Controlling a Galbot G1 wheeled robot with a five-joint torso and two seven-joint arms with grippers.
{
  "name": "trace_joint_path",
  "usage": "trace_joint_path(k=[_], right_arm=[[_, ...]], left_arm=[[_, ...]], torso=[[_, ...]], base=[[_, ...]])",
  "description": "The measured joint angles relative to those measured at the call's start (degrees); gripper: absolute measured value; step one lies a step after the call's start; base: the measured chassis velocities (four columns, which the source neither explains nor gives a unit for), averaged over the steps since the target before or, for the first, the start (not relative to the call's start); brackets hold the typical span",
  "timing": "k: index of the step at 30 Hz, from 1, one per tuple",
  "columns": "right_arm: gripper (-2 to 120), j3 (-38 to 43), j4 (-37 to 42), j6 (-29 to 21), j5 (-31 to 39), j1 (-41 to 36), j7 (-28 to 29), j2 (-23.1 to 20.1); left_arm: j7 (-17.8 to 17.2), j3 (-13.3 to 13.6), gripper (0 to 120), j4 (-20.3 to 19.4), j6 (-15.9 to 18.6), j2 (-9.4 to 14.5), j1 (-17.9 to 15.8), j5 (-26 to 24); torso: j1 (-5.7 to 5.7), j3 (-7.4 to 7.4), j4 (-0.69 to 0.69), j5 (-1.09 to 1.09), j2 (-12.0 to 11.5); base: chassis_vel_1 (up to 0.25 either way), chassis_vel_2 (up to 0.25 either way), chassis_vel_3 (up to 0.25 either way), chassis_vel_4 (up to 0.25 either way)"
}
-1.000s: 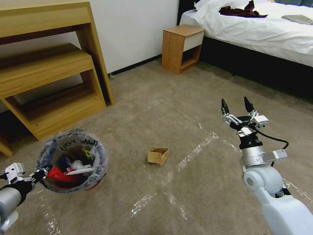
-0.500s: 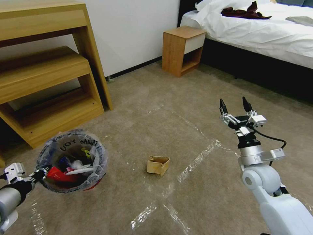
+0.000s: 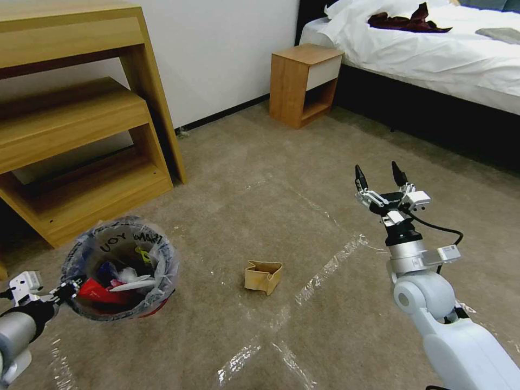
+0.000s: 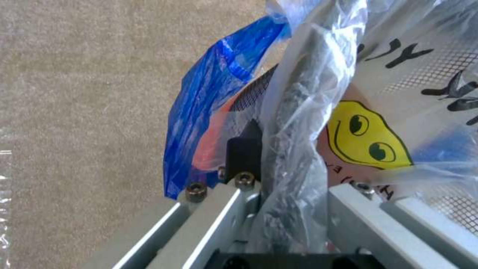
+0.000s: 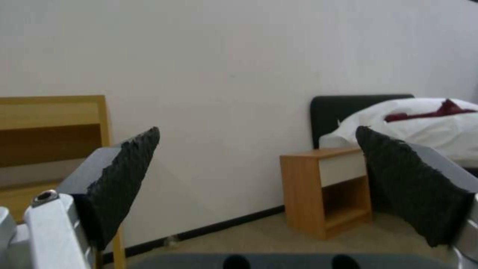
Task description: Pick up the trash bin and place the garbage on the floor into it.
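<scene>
Your left claw (image 3: 73, 283) sits at about 8 o'clock in the head view, clamped on the near rim of the trash bin (image 3: 120, 268). The left wrist view confirms it: a black finger (image 4: 244, 149) presses against the crinkly clear bag (image 4: 298, 123) bunched between the jaws. The bin is a small red one lined with that bag, black lettering at its far rim, and it holds red wrappers, white crumpled paper and a blue scrap. It stands low over the floor (image 3: 260, 162) at 8 o'clock, in front of the wooden shelf unit (image 3: 81, 119); you cannot tell whether it touches the carpet.

One piece of garbage lies loose: a small cardboard box (image 3: 262, 275), crushed and open at the top, just below centre on the carpet, beside a strip of shiny tape (image 3: 330, 265). It is well apart from the bin.

Your right claw (image 3: 377, 176) hangs at 3 o'clock, pointing up and away, spread wide with nothing in it. Past it stand the nightstand (image 3: 304, 81) and the bed (image 3: 433, 54) at 1 o'clock.
</scene>
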Motion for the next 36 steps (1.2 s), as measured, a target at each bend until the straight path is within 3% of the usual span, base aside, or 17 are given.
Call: trace_joint_path(k=[7,15,16,19,20,23,24,27,36], right_arm=[[100,-3.48,1.32,-4.15,3.74,1.99,4.52,-1.47],[100,-13.06,4.33,-14.46,14.82,7.02,14.91,-4.50],[100,-14.15,5.80,-18.58,17.77,7.58,18.88,-4.96],[100,-14.96,6.87,-22.61,21.27,8.18,22.97,-5.31],[100,-16.07,7.75,-28.65,25.86,9.25,28.57,-5.69],[100,-19.03,8.02,-36.79,34.95,12.55,37.67,-5.51],[100,-19.03,8.02,-36.79,34.95,12.55,37.67,-5.51],[100,-21.45,8.70,-43.59,43.66,15.07,46.69,-4.46],[100,-25.50,6.30,-54.28,55.82,17.81,53.15,-4.73]], left_arm=[[0.02,0.16,1,0.37,0.00,0.00,-0.32,0.16],[-0.02,1.48,1,1.28,0.00,0.33,-1.17,0.50],[-0.06,2.38,1,1.95,0.00,0.60,-2.10,0.51],[-0.08,2.95,1,2.54,0.00,0.79,-2.74,0.51],[-0.10,3.69,1,3.62,0.04,1.10,-3.49,0.52],[0.03,3.69,1,4.26,0.05,1.04,-3.60,0.74],[0.03,3.69,1,4.26,0.05,1.04,-3.60,0.74],[0.07,3.68,1,4.32,0.06,0.76,-3.64,0.96],[0.16,3.72,1,4.31,0.06,0.38,-3.32,1.44]], torso=[[0.00,0.00,0.00,0.01,0.00],[0.00,0.01,0.02,0.00,0.00],[0.00,0.00,0.00,-0.01,0.00],[0.00,0.00,-0.01,-0.01,0.00],[0.00,0.00,-0.05,-0.01,0.00],[0.00,0.00,0.01,0.00,0.00],[0.00,0.00,0.01,0.00,0.00],[0.00,0.00,0.01,0.00,0.00],[0.00,0.00,0.00,0.00,0.00]], base=[[0.000,0.000,0.000,0.000],[0.000,0.000,0.000,0.000],[0.000,0.000,0.000,0.000],[0.000,0.000,0.000,0.000],[0.000,0.000,0.000,0.000],[0.000,0.000,0.000,0.000],[0.000,0.000,0.000,0.000],[0.000,0.000,0.000,0.000],[0.000,0.000,0.000,0.000]])
